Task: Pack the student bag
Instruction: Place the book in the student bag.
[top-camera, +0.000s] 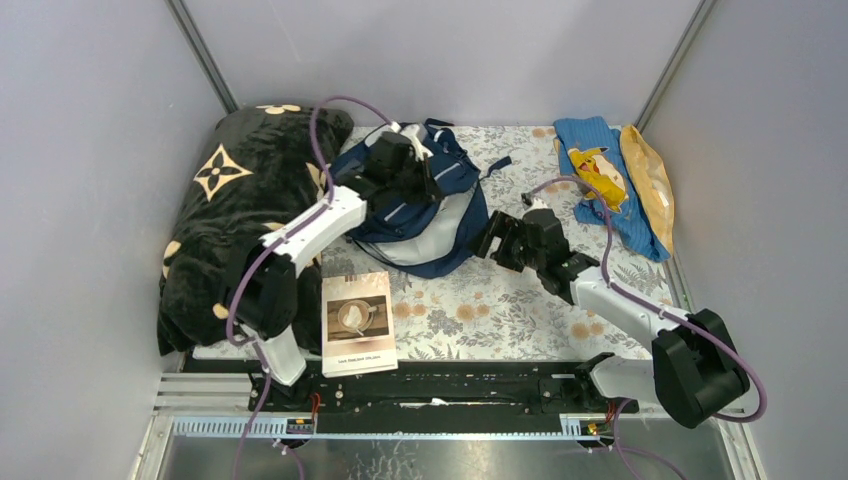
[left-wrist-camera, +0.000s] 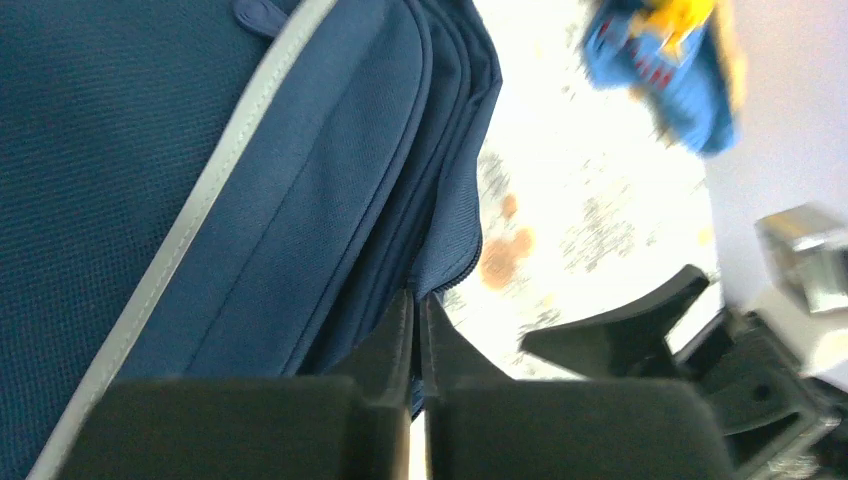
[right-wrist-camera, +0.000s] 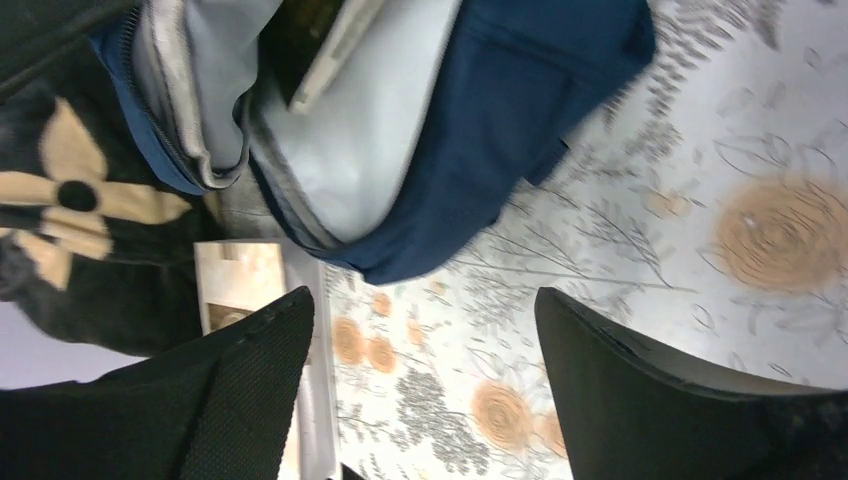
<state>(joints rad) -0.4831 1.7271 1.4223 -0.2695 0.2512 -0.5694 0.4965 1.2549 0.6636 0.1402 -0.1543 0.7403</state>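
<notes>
The navy student bag (top-camera: 440, 225) lies open at the middle back of the table, its pale grey lining (right-wrist-camera: 380, 130) showing. A book (right-wrist-camera: 322, 45) sits inside the opening. My left gripper (top-camera: 420, 175) is over the bag's top and shut on its zipper edge (left-wrist-camera: 450, 270); blue fabric shows between the jaws of this gripper (left-wrist-camera: 418, 305). My right gripper (top-camera: 493, 242) is open and empty just right of the bag, low over the floral cloth (right-wrist-camera: 600, 250); in its wrist view the gripper (right-wrist-camera: 425, 320) has its jaws wide apart. A second book (top-camera: 358, 322) lies flat near the front.
A black blanket with tan flower marks (top-camera: 240, 200) fills the left side. A lighter blue cloth with a yellow cartoon figure (top-camera: 600, 180) and a yellow packet (top-camera: 652, 185) lie at the back right. Grey walls enclose the table.
</notes>
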